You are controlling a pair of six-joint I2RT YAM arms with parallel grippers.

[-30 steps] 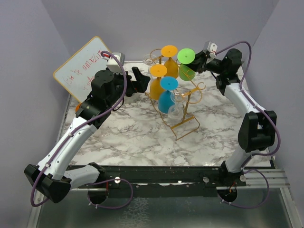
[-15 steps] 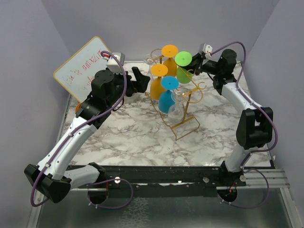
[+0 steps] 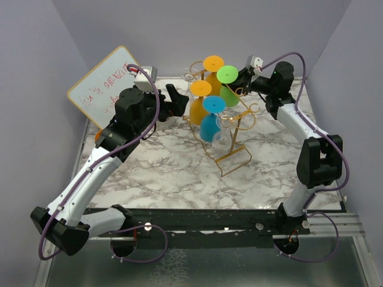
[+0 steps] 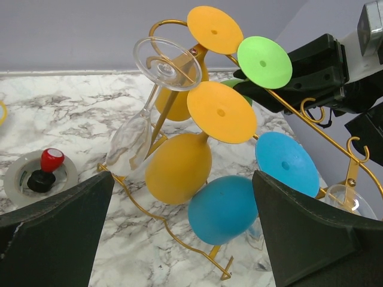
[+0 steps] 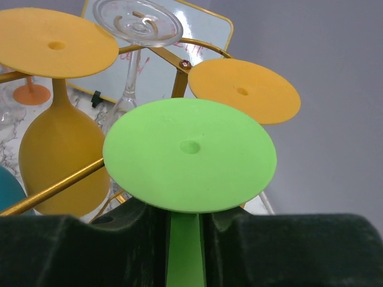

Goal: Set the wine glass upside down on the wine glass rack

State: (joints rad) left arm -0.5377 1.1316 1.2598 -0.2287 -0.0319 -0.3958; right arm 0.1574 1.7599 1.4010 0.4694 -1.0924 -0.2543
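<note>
Two orange glasses [image 5: 57, 43] just beside the green wine glass [image 5: 189, 154], little clearance.

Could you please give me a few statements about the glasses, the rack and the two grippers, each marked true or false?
1. The right gripper grips the green glass by its stem. True.
2. The left gripper is shut on an orange glass. False: it is open and holds nothing.
3. The green glass is upside down, foot on top. True.
4. Only one orange glass hangs on the rack. False: an upper orange glass and a lower orange glass both hang there.
5. A clear glass hangs on the rack. True.
</note>
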